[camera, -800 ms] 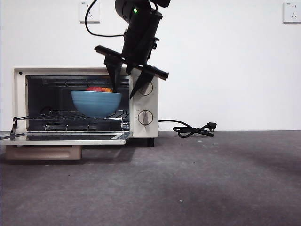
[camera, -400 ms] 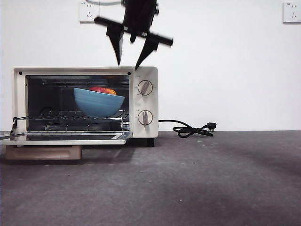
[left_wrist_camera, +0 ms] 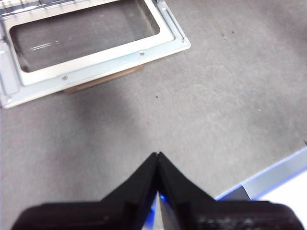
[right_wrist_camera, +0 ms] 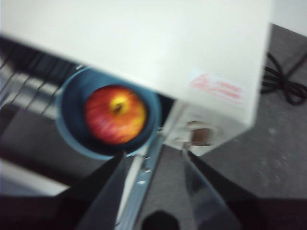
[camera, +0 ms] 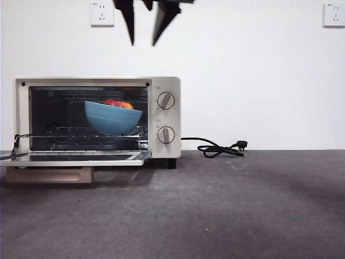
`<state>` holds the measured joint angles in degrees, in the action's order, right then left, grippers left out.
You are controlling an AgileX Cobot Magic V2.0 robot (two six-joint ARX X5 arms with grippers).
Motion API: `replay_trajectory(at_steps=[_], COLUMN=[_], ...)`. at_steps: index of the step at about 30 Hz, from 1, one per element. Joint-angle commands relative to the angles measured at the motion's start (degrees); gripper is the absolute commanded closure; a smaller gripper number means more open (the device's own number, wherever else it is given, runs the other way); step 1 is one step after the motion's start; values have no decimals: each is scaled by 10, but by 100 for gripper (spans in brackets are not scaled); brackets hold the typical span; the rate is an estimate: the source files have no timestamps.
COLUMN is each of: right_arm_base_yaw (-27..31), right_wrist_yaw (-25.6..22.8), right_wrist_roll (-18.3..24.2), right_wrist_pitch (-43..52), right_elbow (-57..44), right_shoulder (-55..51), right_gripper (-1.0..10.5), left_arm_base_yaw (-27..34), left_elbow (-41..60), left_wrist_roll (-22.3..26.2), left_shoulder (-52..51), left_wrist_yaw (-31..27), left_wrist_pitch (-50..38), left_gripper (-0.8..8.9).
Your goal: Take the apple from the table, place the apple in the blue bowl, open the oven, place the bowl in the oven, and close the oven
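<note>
A red-printed label on top of the cream-white boxy toaster oven (camera: 97, 120) is too blurred to read. The right claw (camera: 144, 39) hangs spread and empty above the oven, higher than a second ago. The dark-red apple (right_wrist_camera: 115, 114) sits in the deep matte blue bowl (camera: 112, 119) on the oven rack, door open. The left claw (left_wrist_camera: 158, 159) is pressed together above the dark grey desk (left_wrist_camera: 192, 110).

The front view looks level across the table (camera: 226, 205) at the oven (camera: 97, 116); the right wrist view looks down on its top, close. The left wrist view faces down at the open door (left_wrist_camera: 91, 40), which the front view shares.
</note>
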<state>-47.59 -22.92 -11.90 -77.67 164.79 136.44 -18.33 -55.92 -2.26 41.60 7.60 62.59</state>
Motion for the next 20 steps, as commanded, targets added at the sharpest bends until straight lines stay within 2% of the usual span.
replay_trajectory(at_steps=[1, 5, 13, 16, 20], right_arm_base_yaw=[-7, -8, -8, -7, -7], right_wrist_yaw=[9, 8, 3, -9, -27], right_wrist_roll=[44, 86, 117, 128, 153], right_wrist_pitch=[-14, -15, -16, -16, -16], right_elbow=[0, -1, -18, -64, -174], right_shoulder=[-13, -34, -131, -190, -287], right_gripper=[860, 860, 890, 887, 887], left_arm_base_yaw=[3, 21, 102, 150, 214], left_elbow=[0, 0, 6, 26, 73], left_wrist_roll=[10, 12, 25, 25, 26], left_shoulder=[24, 59, 80, 82, 88], left_wrist_yaw=[-2, -6, -8, -4, 51], left_wrist_pitch=[-13, -24, -52, -69, -100], left_gripper=[820, 820, 821, 822, 822])
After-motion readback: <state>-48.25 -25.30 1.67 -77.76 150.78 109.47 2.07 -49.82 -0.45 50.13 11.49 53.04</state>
